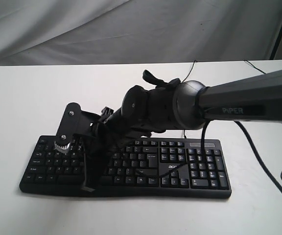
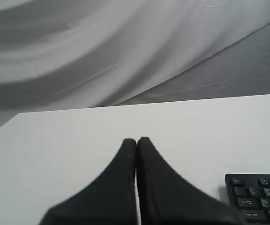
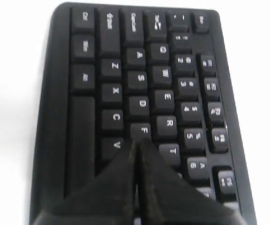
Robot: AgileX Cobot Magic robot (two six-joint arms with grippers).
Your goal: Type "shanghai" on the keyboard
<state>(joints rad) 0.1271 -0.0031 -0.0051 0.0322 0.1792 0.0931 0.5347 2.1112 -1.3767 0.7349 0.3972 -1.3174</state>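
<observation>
The black keyboard (image 1: 146, 164) lies on the white table (image 1: 23, 98), with its number pad at the right and a white logo on it. My right arm reaches across it from the right. My right gripper (image 1: 88, 164) points down at the left half of the letter keys. In the right wrist view the right gripper (image 3: 137, 141) is shut, and its tips sit at the edge of the F key (image 3: 144, 131), hiding the key beside it. My left gripper (image 2: 136, 139) is shut and empty over bare table. A corner of the keyboard (image 2: 259, 197) shows beside it. The exterior view does not show the left arm.
A black cable (image 1: 258, 147) trails over the table under the right arm. A thin cable (image 1: 194, 68) runs off behind the keyboard. Grey cloth (image 1: 131, 29) hangs behind the table, and a black stand leg (image 1: 280, 29) is at the back right.
</observation>
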